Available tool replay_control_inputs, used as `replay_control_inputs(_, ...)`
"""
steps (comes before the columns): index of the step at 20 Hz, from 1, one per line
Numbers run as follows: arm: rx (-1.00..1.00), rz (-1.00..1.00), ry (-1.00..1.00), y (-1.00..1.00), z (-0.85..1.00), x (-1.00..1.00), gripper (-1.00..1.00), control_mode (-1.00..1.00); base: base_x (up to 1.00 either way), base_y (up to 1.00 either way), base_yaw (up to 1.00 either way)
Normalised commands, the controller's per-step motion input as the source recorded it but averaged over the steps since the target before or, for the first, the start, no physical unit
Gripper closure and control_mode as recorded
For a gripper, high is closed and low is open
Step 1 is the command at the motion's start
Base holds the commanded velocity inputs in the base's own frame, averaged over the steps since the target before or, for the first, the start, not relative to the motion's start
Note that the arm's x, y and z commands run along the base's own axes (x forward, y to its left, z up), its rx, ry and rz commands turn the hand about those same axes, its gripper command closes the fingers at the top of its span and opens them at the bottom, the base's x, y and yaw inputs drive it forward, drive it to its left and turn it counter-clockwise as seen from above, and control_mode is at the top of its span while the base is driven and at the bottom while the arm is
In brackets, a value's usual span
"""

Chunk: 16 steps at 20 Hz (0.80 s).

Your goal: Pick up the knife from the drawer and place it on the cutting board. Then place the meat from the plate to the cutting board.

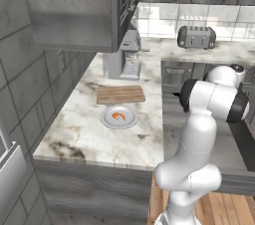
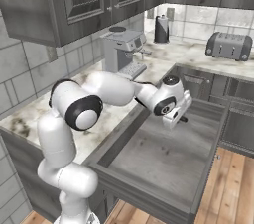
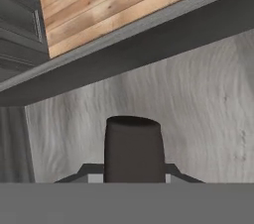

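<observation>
The drawer (image 2: 149, 168) stands pulled open below the counter, its grey floor bare. My gripper (image 2: 174, 119) hangs above it, well clear of the floor. In the hand view the gripper (image 3: 133, 174) is shut on the knife (image 3: 133, 146), whose dark handle I see end-on between the fingertips. A short dark piece of the knife (image 2: 183, 118) sticks out beside the hand. On the counter lies the wooden cutting board (image 1: 120, 94). Just in front of it sits the round plate (image 1: 106, 119) with the small orange meat (image 1: 118, 116) on it.
A coffee machine (image 1: 127, 55) stands behind the board under the upper cabinets (image 1: 74, 10). A toaster (image 1: 196, 37) and a dark canister (image 2: 161, 28) sit on the back counter. The drawer's front panel (image 3: 124, 54) and wooden floor (image 2: 233, 188) lie beyond the hand.
</observation>
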Motion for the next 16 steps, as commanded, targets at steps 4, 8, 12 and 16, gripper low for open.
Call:
replay_control_inputs(4, 0.0, 0.08, 0.03, 0.36, 0.45, 0.04, 1.0, -1.0, 0.0, 0.0, 0.0)
replay_control_inputs(8, 0.0, 0.08, 0.01, 0.33, 0.39, 0.04, 1.0, -1.0, 0.0, 0.0, 0.0)
replay_control_inputs(12, 0.0, 0.09, 0.01, 0.39, 0.1, 0.09, 1.0, -1.0, 0.0, 0.0, 0.0)
replay_control_inputs(16, 0.0, 0.1, 0.02, 0.53, 0.0, 0.14, 1.0, -1.0, 0.0, 0.0, 0.0)
